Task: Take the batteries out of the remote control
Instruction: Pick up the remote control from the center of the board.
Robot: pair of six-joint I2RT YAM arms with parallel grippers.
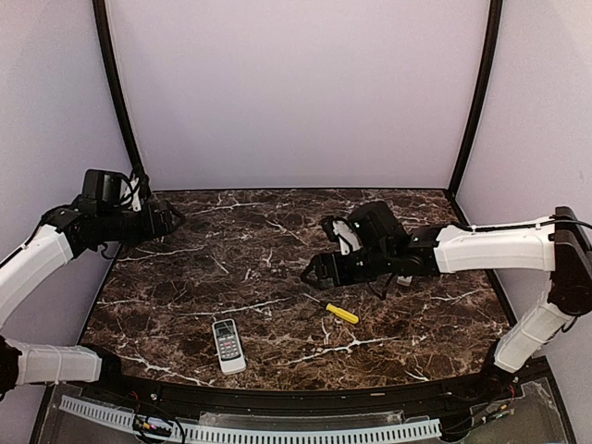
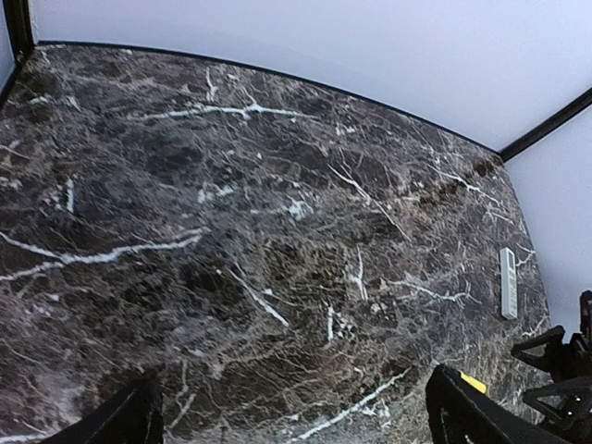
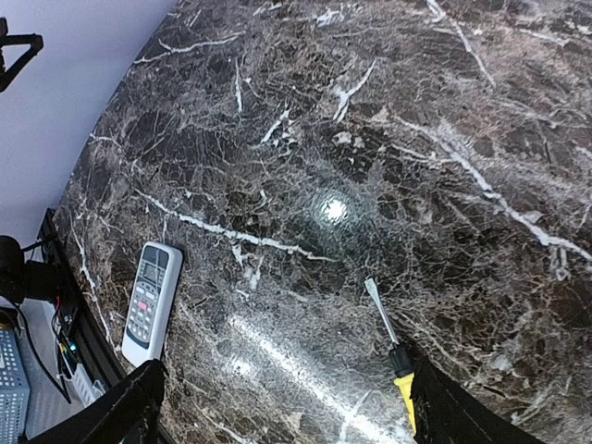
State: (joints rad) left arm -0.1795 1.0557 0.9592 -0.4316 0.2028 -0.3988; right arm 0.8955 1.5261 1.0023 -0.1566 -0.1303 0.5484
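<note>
Since the remote control (image 1: pixel 229 344) lay buttons-up by the near edge, left of the screwdriver (image 1: pixel 342 314), batteries hidden, and your left gripper (image 1: pixel 169 220) and right gripper (image 1: pixel 314 270) both hung wide open and empty, a clumsy flip could've pushed it off.

Counting now: one remote control (image 1: pixel 228 344) on the surface (image 1: pixel 277 231), well apart from the right tool (image 1: pixel 313 270), toward the arm bases. One yellow-handled screwdriver (image 1: pixel 341 314), near that same tool on its near side. Two tools in all, the left tool (image 1: pixel 174 219) completing the pair.
</note>
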